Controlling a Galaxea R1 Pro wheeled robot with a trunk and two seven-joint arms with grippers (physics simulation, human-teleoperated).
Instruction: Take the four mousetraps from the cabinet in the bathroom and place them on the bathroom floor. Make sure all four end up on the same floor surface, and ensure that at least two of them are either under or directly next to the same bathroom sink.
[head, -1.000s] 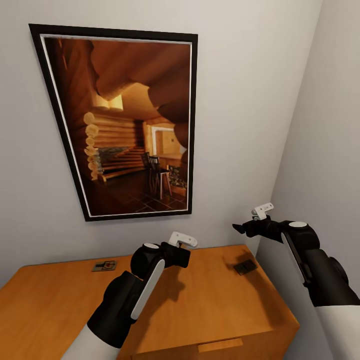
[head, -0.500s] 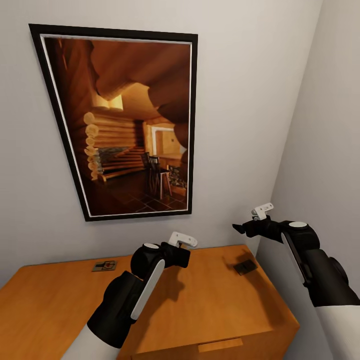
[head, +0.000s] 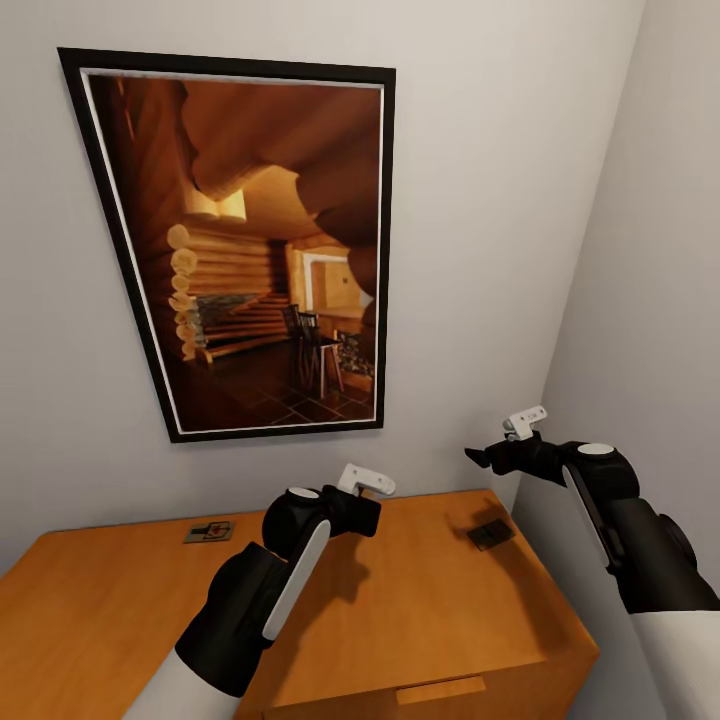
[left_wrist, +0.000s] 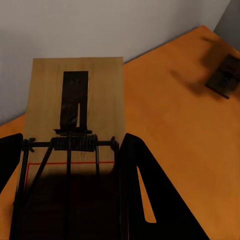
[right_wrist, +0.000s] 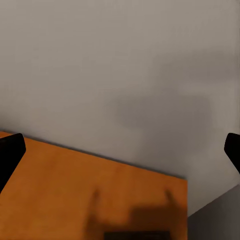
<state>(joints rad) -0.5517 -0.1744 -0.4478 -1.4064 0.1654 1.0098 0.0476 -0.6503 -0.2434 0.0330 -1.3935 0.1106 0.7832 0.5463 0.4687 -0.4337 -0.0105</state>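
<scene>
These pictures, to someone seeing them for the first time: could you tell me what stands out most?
A large framed picture of a log-cabin room dominates the wall above the orange cabinet. The left hand holds a mousetrap; two more lie on the cabinet top, one near the wall, one under the open right hand.

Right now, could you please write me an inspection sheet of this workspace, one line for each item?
Surface: cabinet, flat orange-brown wooden top, one handle visible at its front edge.
Job's things: one mousetrap held between the left gripper's fingers; second mousetrap lying flat at the back of the top near the wall; third mousetrap lying near the right rear corner, in shadow.
Clutter: nothing seen.
Grippers: left gripper shut on a mousetrap above the cabinet; right gripper open, empty, held above the right rear corner.
Cables: nothing seen.
Surroundings: framed picture of a log cabin interior on the grey wall; a second wall closes the right side.
</scene>
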